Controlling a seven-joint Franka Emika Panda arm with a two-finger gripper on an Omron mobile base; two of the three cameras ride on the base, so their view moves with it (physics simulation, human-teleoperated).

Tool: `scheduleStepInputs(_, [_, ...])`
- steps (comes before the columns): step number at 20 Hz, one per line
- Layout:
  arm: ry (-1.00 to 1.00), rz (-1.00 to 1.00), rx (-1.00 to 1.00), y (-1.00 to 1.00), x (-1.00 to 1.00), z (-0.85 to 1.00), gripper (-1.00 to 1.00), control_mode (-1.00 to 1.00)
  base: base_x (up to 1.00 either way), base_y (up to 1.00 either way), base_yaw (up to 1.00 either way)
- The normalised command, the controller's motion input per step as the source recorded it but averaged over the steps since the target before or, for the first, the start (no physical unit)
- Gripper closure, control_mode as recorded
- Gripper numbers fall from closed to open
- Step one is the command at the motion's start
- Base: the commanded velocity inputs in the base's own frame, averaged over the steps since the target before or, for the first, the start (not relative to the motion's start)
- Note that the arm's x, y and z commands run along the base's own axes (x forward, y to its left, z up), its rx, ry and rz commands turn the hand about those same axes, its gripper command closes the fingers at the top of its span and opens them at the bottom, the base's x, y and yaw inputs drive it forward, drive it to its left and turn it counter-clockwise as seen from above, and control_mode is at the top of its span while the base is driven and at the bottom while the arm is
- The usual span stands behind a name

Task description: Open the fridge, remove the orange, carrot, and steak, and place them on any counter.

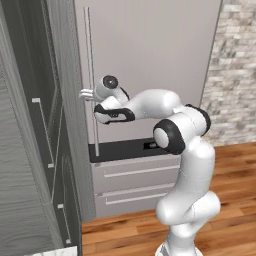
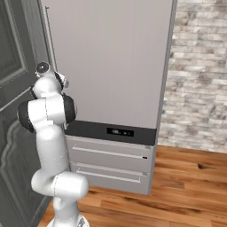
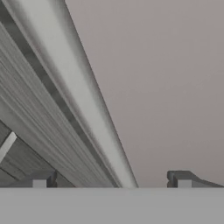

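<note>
The fridge (image 1: 150,60) (image 2: 111,62) is a tall light-grey appliance, and its door is closed. The orange, carrot and steak are hidden behind that door. A long thin vertical handle (image 1: 90,75) (image 2: 49,40) runs down the door's left edge. My gripper (image 1: 86,94) is open and reaches the handle at about mid height. In the hand view the handle (image 3: 83,96) runs diagonally and passes between the two fingertips (image 3: 41,178) of the gripper (image 3: 111,179), which hold nothing. A white corner of the counter (image 1: 57,251) shows at the lower left.
Dark grey panelled cabinets (image 1: 30,150) (image 2: 13,88) stand right beside the fridge on the left. Below the door are a black band (image 1: 125,149) and two drawers (image 1: 135,185). A brick wall (image 2: 199,66) and wood floor (image 2: 186,177) lie to the right.
</note>
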Motion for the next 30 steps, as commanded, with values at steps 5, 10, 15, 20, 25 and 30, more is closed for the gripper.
scheduleStepInputs(5, [0.0,-0.04,0.0,0.11,0.39,-0.09,-1.0,-1.0,0.0,0.0,0.0])
scheduleStepInputs(10, [0.0,-0.04,0.0,0.12,0.38,-0.11,-1.0,-1.0,0.0,0.0,0.0])
scheduleStepInputs(15, [0.0,-0.03,0.0,0.08,0.38,-0.11,-1.0,-1.0,0.0,0.0,0.0])
scheduleStepInputs(20, [0.0,0.0,0.0,0.01,0.46,-0.1,-1.0,-1.0,0.0,0.0,0.0])
scheduleStepInputs(25, [0.0,0.0,0.0,0.0,0.4,-0.1,1.0,-1.0,0.0,0.0,0.0])
scheduleStepInputs(30, [0.0,0.0,0.0,0.0,0.08,-0.02,1.0,-1.0,0.0,0.0,0.0])
